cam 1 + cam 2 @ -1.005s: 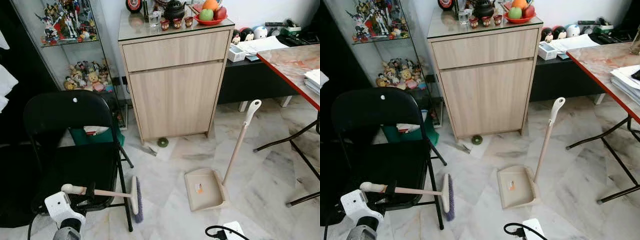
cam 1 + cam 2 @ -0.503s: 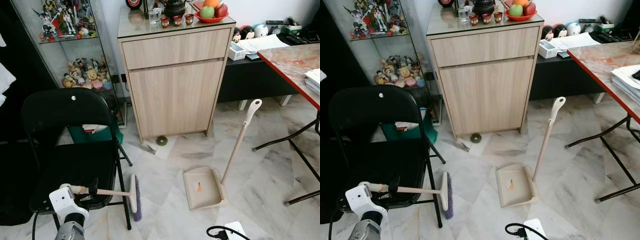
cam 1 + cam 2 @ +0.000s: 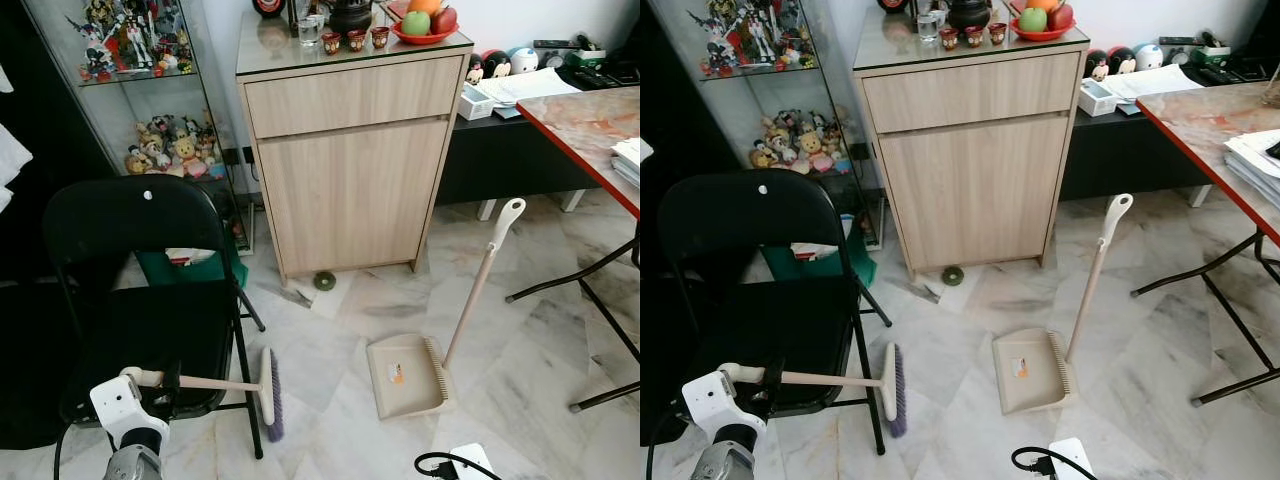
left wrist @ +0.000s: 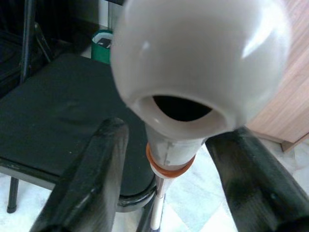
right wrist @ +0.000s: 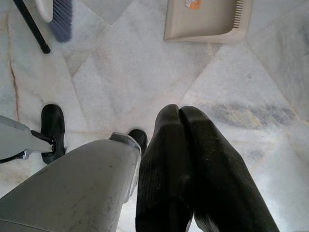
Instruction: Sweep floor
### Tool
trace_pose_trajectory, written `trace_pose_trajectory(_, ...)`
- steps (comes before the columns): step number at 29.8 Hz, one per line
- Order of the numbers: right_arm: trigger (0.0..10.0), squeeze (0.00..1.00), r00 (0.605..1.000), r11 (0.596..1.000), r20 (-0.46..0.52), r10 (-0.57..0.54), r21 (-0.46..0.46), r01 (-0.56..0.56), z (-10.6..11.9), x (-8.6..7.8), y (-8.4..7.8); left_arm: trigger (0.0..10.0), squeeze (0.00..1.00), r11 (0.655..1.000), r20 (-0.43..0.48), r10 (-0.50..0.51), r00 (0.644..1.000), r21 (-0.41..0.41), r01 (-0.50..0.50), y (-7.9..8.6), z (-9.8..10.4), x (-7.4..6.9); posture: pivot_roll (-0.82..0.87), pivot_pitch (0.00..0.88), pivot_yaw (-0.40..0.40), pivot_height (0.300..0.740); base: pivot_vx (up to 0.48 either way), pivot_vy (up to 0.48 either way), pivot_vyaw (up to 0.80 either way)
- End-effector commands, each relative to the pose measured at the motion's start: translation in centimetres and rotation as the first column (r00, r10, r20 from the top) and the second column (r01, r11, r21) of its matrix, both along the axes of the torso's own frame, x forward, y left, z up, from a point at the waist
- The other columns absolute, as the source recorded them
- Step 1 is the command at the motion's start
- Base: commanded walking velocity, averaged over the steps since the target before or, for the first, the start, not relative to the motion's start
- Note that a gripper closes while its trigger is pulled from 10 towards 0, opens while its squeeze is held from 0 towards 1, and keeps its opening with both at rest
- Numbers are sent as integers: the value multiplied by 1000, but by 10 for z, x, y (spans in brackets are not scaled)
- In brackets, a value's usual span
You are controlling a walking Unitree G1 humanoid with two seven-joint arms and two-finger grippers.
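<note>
The left gripper [image 4: 169,159] has its two black fingers [image 4: 82,183] open around the broom's beige handle just below its rounded end knob, one finger on each side of the shaft by the orange ring. From there the handle slopes down, away from the gripper and across the front edge of the black folding chair [image 3: 140,300], to the brush head, whose purple bristles [image 3: 275,395] touch the marble floor [image 3: 330,350] just beyond the chair's front leg.

The right gripper [image 5: 190,164] hangs idle over the floor with its fingers pressed together, holding nothing.

Farther out past the brush head, well apart from it, the beige dustpan [image 3: 405,375] lies flat on the floor with its long handle leaning up and away. Beyond both stands a wooden cabinet [image 3: 350,160], with a small green round object [image 3: 325,282] and a scrap of debris [image 3: 295,296] on the floor at its base.
</note>
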State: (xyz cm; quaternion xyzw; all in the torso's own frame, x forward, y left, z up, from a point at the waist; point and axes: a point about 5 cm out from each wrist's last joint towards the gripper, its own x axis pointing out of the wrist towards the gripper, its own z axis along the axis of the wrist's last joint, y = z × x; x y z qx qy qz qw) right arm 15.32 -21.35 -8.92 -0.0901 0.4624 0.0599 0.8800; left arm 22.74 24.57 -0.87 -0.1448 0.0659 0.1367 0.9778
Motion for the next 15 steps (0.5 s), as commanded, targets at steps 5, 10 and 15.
trace_pose_trajectory(5, 10000, 0, 1000, 1000, 0, 4, 11, -4, -1, -2, 3, 0, 0, 1000, -7, 18, 1000, 5, -18, 6, -1, -2, -226, 42, 66, 740, 0, 0, 0)
trace_pose_trajectory(10, 10000, 0, 1000, 1000, 1, 2, 14, -2, -1, -2, 3, 0, 0, 1000, -10, 7, 1000, -4, -7, 5, -2, -2, -225, 42, 69, 740, 0, 0, 0)
trace_pose_trajectory(15, 10000, 0, 1000, 1000, 3, 2, 16, -2, -1, -1, 4, 0, 0, 1000, -12, 4, 1000, -7, -4, 5, -2, -3, -224, 40, 70, 740, 0, 0, 0)
